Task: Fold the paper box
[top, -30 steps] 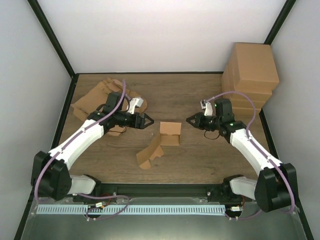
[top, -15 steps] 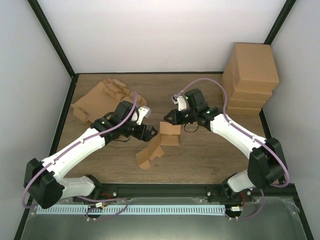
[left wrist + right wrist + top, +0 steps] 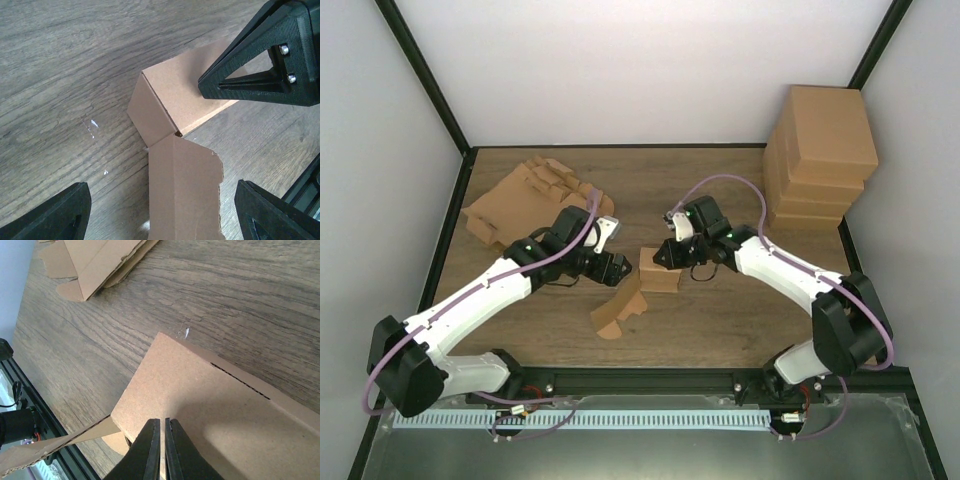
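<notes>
The paper box (image 3: 660,272) lies half-formed at the table's middle, with a long flap (image 3: 618,312) trailing toward the near edge. My left gripper (image 3: 619,268) stands open just left of the box. In the left wrist view its fingers straddle the flap (image 3: 185,190) without touching it. My right gripper (image 3: 664,257) is shut, with nothing between its fingers. Its tip hovers just above the box's upper panel (image 3: 215,395). The left wrist view shows that same right gripper (image 3: 260,55) over the box panel (image 3: 175,90).
Several flat cardboard blanks (image 3: 525,195) are heaped at the back left and also show in the right wrist view (image 3: 95,260). A stack of finished boxes (image 3: 820,155) stands in the back right corner. Black frame rails edge the table.
My right arm swung left from the table's right side and brought its shut tip over the box. My left gripper moved slightly nearer, beside the box and flap.
</notes>
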Robot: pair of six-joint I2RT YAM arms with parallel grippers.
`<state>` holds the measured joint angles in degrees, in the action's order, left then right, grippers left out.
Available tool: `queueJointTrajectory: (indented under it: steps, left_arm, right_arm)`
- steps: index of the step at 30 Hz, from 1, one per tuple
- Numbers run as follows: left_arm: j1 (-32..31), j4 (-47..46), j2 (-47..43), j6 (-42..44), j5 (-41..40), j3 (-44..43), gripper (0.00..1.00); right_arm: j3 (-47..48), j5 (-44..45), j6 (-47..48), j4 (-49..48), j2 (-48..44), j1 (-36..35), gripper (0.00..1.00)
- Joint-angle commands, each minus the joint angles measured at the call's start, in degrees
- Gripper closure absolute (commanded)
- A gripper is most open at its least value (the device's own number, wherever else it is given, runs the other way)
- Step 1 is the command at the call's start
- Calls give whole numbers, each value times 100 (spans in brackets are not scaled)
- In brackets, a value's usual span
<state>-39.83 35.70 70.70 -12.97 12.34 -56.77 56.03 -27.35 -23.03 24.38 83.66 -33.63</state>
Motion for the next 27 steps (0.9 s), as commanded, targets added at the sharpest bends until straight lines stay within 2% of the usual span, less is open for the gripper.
queueJointTrajectory:
  steps: [1,4,8,11,16,18,20,22,27]
  left_arm:
    - [-44,119,-6,49,-55,-9,19]
    - [-46,195,-53,9,-121,-31,19]
    - [-43,323,-155,-170,-288,-129,19]
    - [-43,457,-344,-308,-552,-259,19]
    - [-28,751,-701,-515,-855,-463,18]
    - [-18,846,-825,-615,-792,-478,18]
    - [-24,885,-952,-709,-615,-370,17]
    - [-22,860,-1121,-761,-339,-173,17]
    - [-23,1014,-1426,-818,-264,105,17]
  right_arm:
    - [-9,116,140,-13,-122,-56,96]
    - [-9,191,196,-21,-168,-56,95]
    - [90,224,432,-91,-561,-67,88]
    - [218,457,975,-69,-920,-108,76]
    - [524,1675,1952,-54,-1191,-675,53]
    - [339,1621,2714,-236,-1330,-723,47]
    - [150,1146,3740,-164,-1444,-724,39]
    - [120,863,4685,224,-1483,-724,36]
    - [64,1049,6037,493,-1540,-733,35]
